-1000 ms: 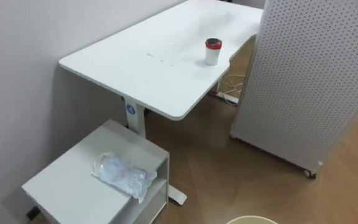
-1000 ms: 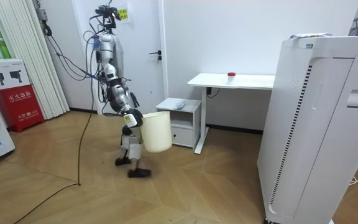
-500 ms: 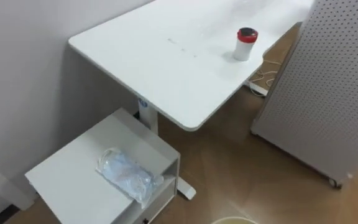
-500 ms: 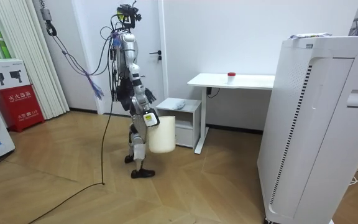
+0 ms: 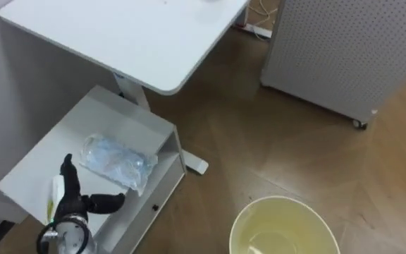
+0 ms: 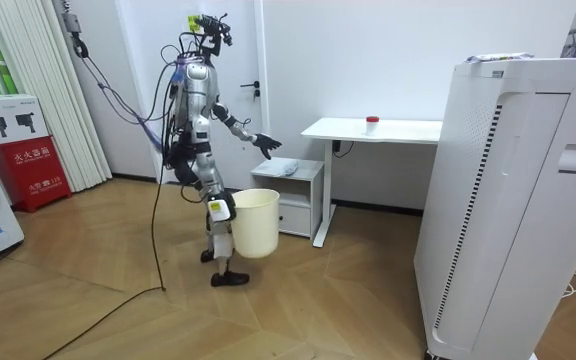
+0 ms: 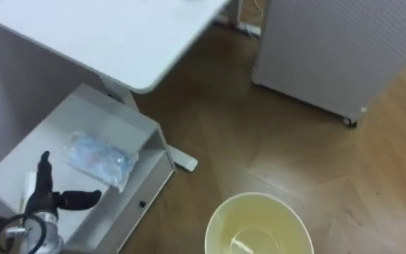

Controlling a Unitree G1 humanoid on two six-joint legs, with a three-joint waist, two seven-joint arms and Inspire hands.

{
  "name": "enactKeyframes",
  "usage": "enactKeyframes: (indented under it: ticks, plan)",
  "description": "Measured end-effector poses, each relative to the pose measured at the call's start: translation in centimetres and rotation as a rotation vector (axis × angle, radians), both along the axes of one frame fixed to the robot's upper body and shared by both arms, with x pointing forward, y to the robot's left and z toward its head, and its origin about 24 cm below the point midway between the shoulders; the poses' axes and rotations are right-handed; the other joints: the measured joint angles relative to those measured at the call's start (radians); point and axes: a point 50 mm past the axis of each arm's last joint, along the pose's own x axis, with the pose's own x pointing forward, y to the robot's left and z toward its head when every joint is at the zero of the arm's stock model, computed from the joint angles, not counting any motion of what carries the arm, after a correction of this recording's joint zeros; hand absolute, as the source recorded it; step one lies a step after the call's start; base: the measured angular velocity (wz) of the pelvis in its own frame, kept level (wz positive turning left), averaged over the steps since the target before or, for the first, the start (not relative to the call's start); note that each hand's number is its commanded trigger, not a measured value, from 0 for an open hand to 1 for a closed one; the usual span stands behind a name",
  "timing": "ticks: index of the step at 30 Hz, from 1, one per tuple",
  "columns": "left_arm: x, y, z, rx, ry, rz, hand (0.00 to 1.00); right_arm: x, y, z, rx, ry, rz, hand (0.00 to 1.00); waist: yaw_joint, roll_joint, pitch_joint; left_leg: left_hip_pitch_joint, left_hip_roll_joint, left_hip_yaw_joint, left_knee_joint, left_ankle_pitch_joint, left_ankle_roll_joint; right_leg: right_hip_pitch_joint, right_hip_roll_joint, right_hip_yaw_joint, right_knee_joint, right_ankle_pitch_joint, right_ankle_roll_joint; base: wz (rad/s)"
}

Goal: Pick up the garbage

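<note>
A crumpled clear plastic bag lies on top of a low white side cabinet. My left hand hovers open over the cabinet's near part, fingers straight and thumb out, a short way short of the bag and not touching it. In the room view that left hand is stretched forward above the cabinet. A pale yellow bin hangs off the floor at my right side, with my right hand shut on its rim.
A white desk stands beyond the cabinet, with a red-lidded cup on it. A tall white perforated unit on castors stands to the right. Wooden floor lies open between them.
I have walked up to the cabinet and my view has tipped down. My left arm has risen and its hand now reaches over the cabinet. More of the bin shows.
</note>
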Motion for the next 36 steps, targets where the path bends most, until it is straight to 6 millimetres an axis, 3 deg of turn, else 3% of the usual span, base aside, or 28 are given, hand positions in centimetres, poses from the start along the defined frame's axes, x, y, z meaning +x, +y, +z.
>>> enactKeyframes:
  ticks: [2, 7, 13, 17, 20, 29, 36]
  plan:
    - [0.9, -0.1, 1.6, 0.063, -0.076, -0.009, 0.00, 0.3, -0.1, 0.2, -0.011, -0.014, 0.008, 1.00, -0.018, 0.002, 0.0006, -0.038, 0.010, -0.001, 0.023, -0.003, -0.004, -0.034, 0.006, -0.003, 0.016, 0.003, -0.006, -0.03]
    - [2.1, -0.4, 3.5, 0.114, -0.152, -0.004, 0.00, 0.9, -0.3, 0.5, -0.008, -0.045, 0.001, 1.00, -0.048, -0.002, 0.0041, -0.081, 0.013, 0.000, 0.057, -0.013, -0.006, -0.086, 0.001, 0.001, 0.066, -0.013, -0.014, 0.00]
    - [2.5, -0.5, 4.6, 0.159, -0.206, 0.013, 0.00, 1.7, -0.9, 1.2, -0.029, -0.081, 0.003, 1.00, -0.065, -0.008, 0.0097, -0.149, 0.026, 0.007, 0.107, -0.030, -0.008, -0.158, 0.008, 0.012, 0.105, -0.022, -0.019, -0.04]
    - [2.4, 0.3, 4.7, 0.206, -0.202, 0.032, 0.00, 1.7, -1.0, 1.2, -0.036, -0.077, -0.028, 1.00, -0.076, -0.018, 0.0158, -0.179, 0.044, 0.011, 0.150, -0.053, -0.012, -0.188, 0.020, 0.018, 0.138, -0.034, -0.025, -0.11]
    - [2.5, 0.5, 4.8, 0.249, -0.197, 0.028, 0.00, 1.5, -1.2, 1.2, -0.042, -0.068, -0.056, 1.00, -0.096, -0.018, 0.0162, -0.211, 0.051, 0.003, 0.186, -0.068, -0.013, -0.215, 0.021, 0.014, 0.172, -0.051, -0.026, 0.04]
    - [2.9, 1.1, 4.7, 0.338, -0.110, -0.008, 0.00, 0.7, -2.2, 1.1, -0.049, -0.018, -0.084, 1.00, -0.109, -0.019, 0.0161, -0.324, 0.077, -0.014, 0.290, -0.106, -0.014, -0.309, 0.034, 0.005, 0.239, -0.065, -0.033, -0.04]
    - [1.9, 2.3, 2.3, 0.349, 0.094, -0.013, 0.00, -0.2, -2.2, 0.7, -0.018, 0.012, -0.140, 1.00, -0.108, -0.018, 0.0159, -0.349, 0.081, -0.037, 0.343, -0.124, -0.015, -0.321, 0.031, -0.008, 0.278, -0.083, -0.035, 0.04]
